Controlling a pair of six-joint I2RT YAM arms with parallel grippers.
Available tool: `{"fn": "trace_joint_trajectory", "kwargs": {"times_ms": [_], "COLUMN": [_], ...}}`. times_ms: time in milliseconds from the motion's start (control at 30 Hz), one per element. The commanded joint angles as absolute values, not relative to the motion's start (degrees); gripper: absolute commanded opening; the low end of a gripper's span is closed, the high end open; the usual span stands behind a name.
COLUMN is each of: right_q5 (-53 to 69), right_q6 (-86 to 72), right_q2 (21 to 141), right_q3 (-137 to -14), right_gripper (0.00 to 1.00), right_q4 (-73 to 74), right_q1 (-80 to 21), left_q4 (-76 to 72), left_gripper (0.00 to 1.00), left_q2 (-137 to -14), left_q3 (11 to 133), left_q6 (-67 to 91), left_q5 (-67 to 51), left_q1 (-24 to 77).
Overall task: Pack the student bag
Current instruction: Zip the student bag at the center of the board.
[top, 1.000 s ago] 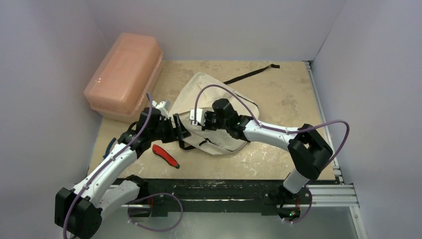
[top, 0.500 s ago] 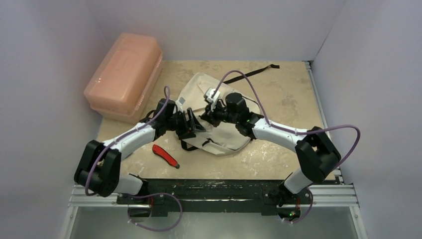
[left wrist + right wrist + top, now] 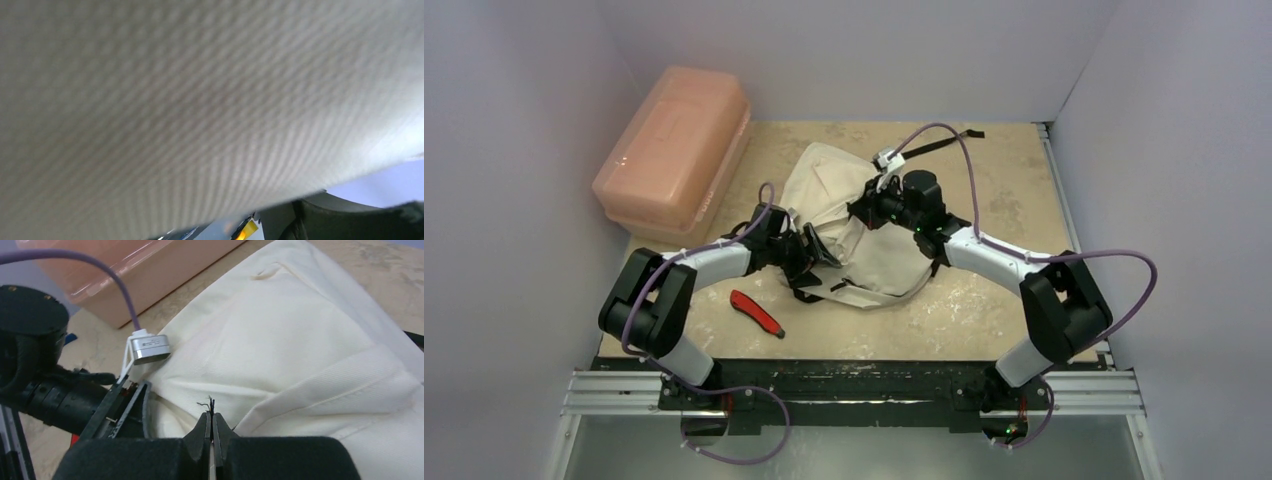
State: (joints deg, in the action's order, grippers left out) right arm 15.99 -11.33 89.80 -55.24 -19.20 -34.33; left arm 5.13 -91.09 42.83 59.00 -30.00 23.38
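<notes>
**Top view.** Student bag (image 3: 874,250) is lying mid-counter (image 3: 1004,170), its cream fabric bunching up between the 2 arms. Left fingers (image 3: 812,250) are reaching in at the bag's left edge and standing parted. Right fingers (image 3: 864,210) are pointing nearly level over the bag's upper middle. Pink plastic box (image 3: 674,150) is sitting at the far left corner, apart from the bag. Red utility knife (image 3: 756,312) is lying on the counter near the bag's near-left corner, beside the left arm. Black strap (image 3: 929,147) is trailing toward the far edge.

**Left wrist view.** Cream woven cloth of the bag (image 3: 200,100) is filling nearly the whole frame, close and blurred.

**Right wrist view.** Right fingers (image 3: 212,426) are pressing fully together. A thin, frayed black thread (image 3: 210,402) is sticking out from between their tips, right at a fold of the bag (image 3: 300,340). Cannot tell whether cloth is being pinched too. Left fingers are showing at the left with a gap between them, tips at the bag's edge, clamping nothing visible. Left wrist camera (image 3: 148,349) is sitting just above them. The pink box is running across the top left.
</notes>
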Motion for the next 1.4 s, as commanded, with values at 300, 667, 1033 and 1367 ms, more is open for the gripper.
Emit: {"fn": "trace_joint_trajectory", "kwargs": {"times_ms": [300,667,1033,1367], "right_q5": [13.29,19.16,20.64,21.66], "right_q6": [-18.51,-22.4,-26.96,-29.0], "right_q2": [100.28,93.75,92.93,92.16], "right_q3": [-72.43,-66.23,-66.63,-65.81], "right_gripper": [0.0,0.0,0.0,0.0], "right_q4": [-30.12,-29.37,-29.51,-30.6], "right_q1": [-22.11,-23.92,-23.99,-24.05], "left_q4": [9.3,-2.66,-15.38,-17.47], "left_gripper": [0.72,0.76,0.66,0.4], "left_q2": [-91.97,-67.85,-89.65,-97.89], "left_q3": [44.13,49.14,60.52,65.35], "left_q6": [51.57,31.46,31.33,29.72], "left_q5": [-28.11,-11.85,2.06,2.53], "left_q1": [22.81,35.8,36.6,37.28]}}
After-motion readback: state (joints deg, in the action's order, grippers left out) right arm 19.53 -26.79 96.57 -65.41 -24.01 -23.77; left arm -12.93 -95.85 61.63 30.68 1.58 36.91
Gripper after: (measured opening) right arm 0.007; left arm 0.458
